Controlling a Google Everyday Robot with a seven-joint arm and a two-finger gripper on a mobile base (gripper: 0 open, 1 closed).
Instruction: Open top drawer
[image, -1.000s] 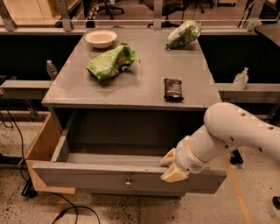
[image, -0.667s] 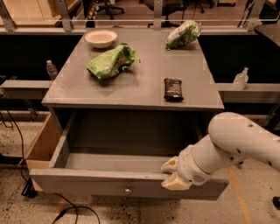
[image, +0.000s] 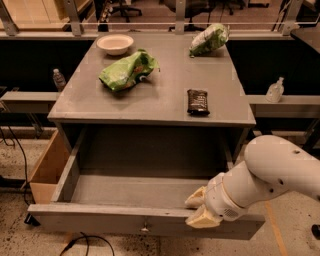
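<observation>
The top drawer (image: 125, 192) is a wide grey drawer pulled far out from under the grey cabinet top (image: 155, 102), showing a deep, bare grey interior. Its flat front panel (image: 100, 220) faces me with a small round metal knob (image: 145, 229) at centre. My gripper (image: 199, 210) sits at the right part of the front panel's top rim, its pale fingers over the edge, touching it. My white arm (image: 272, 172) comes in from the right.
On the cabinet top lie a white bowl (image: 115, 43), a green chip bag (image: 127, 71), a second green bag (image: 209, 39) and a dark snack bar (image: 198, 101). A pale tan wooden box (image: 46, 167) stands at the left. A black cable (image: 80, 240) lies on the floor.
The drawer has slid further out toward me, and my gripper and arm have moved toward me with its front rim.
</observation>
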